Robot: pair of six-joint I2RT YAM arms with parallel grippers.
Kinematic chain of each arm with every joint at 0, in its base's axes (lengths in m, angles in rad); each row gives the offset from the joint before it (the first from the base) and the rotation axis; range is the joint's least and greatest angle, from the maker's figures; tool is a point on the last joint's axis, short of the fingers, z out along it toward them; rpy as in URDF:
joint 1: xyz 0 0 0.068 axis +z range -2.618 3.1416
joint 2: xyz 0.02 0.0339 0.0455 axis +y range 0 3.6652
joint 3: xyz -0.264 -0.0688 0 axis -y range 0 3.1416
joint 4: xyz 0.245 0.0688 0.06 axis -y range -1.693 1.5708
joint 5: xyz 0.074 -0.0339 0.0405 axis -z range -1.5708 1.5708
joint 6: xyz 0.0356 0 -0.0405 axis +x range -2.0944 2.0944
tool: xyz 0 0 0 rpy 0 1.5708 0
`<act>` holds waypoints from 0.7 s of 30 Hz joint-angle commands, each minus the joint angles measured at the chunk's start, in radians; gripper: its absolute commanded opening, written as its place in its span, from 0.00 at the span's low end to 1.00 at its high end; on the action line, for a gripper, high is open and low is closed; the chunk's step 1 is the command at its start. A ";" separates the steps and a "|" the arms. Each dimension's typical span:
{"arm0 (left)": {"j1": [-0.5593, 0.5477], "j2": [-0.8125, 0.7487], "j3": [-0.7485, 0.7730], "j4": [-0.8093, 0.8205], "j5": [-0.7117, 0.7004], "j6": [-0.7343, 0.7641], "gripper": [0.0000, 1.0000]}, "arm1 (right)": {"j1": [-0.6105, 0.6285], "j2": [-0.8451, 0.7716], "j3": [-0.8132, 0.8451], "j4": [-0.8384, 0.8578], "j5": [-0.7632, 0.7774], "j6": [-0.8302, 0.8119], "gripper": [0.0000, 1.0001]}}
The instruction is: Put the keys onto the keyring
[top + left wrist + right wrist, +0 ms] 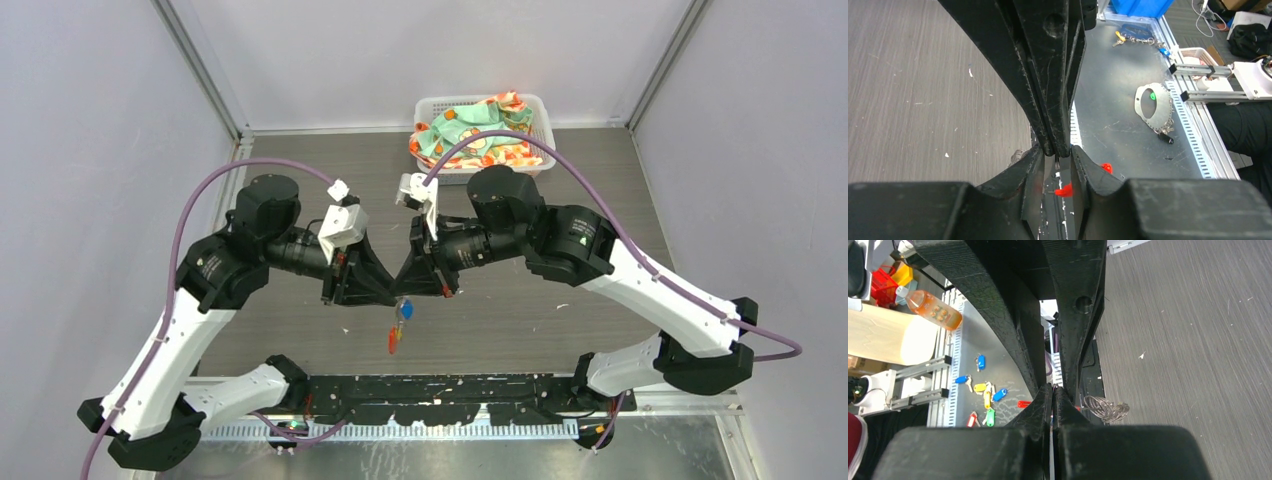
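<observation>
My two grippers meet tip to tip over the middle of the table. The right gripper (406,293) (1052,388) is shut on a thin metal part of the keyring. The keyring's red tag (393,340) (1064,190) hangs below the tips. Its bunch of wire rings (1105,408) (1017,156) sticks out to one side. A blue-tagged key (404,310) dangles just under the tips, above the red tag. The left gripper (391,298) (1058,154) stands slightly open. Its fingers straddle the right gripper's tips and do not pinch anything.
A white basket (540,105) with patterned cloth stands at the back of the table. Past the near edge a metal shelf (1013,365) carries several loose tagged keys (982,390), an orange bottle (933,310) and a white ring plate (1153,102).
</observation>
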 commanded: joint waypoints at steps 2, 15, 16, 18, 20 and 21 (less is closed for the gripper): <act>-0.002 0.004 0.065 -0.118 0.043 0.094 0.26 | -0.001 0.002 0.075 -0.061 -0.009 -0.046 0.01; -0.002 0.019 0.052 -0.084 0.065 0.083 0.21 | 0.001 0.057 0.141 -0.097 -0.047 -0.047 0.01; -0.002 0.019 0.050 -0.082 0.064 0.084 0.21 | 0.002 0.060 0.142 -0.097 -0.048 -0.046 0.01; -0.003 0.017 0.047 -0.082 0.061 0.085 0.20 | 0.001 0.061 0.139 -0.095 -0.051 -0.046 0.01; -0.002 0.014 0.046 -0.082 0.065 0.088 0.13 | 0.002 0.062 0.136 -0.092 -0.051 -0.045 0.01; -0.003 0.013 0.045 -0.080 0.067 0.087 0.08 | 0.001 0.062 0.136 -0.088 -0.052 -0.043 0.01</act>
